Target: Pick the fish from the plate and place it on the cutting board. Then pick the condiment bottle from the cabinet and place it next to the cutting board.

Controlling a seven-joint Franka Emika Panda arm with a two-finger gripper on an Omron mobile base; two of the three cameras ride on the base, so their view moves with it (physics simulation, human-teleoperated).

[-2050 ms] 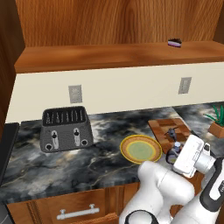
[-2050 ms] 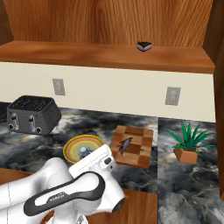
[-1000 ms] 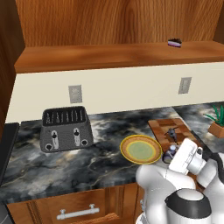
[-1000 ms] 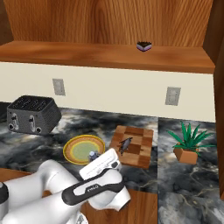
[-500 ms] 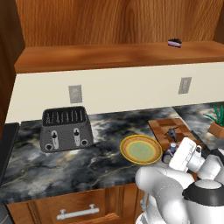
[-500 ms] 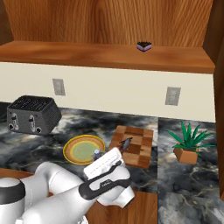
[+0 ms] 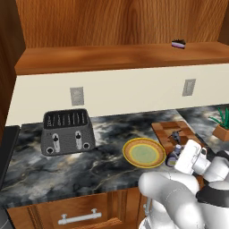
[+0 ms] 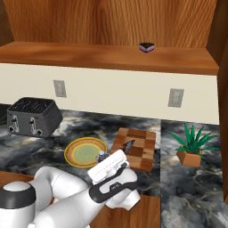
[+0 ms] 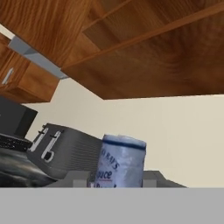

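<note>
Tool (image 9: 117, 180) fingers (image 9: 81, 179) are seen low in the hand view, one on each side of the condiment bottle (image 9: 120, 161), which stands upright between them. The jaws are set close around the bottle, but whether they press on it or stand just clear cannot be told, since the tips are cut off at the bottom of that view. From the right base view only the bottle's bluish cap (image 8: 101, 155) is made out, just beyond the white hand, on the counter (image 8: 49, 140) between the plate (image 8: 67, 153) and the cutting board (image 8: 143, 155); its body is hidden by the arm. In the left base view the bottle (image 7: 171, 158) is likewise half covered by the hand, just beside the near corner of the cutting board (image 7: 162, 129). The fish (image 8: 129, 144) is seen lying on the board, small and dark, its details too fine to read. The plate's pale centre is bare. A toaster (image 8: 33, 116) stands well apart at the left of the counter. On the cabinet (image 8: 107, 55) shelf a small black-and-pink object (image 8: 146, 47) is seen.
</note>
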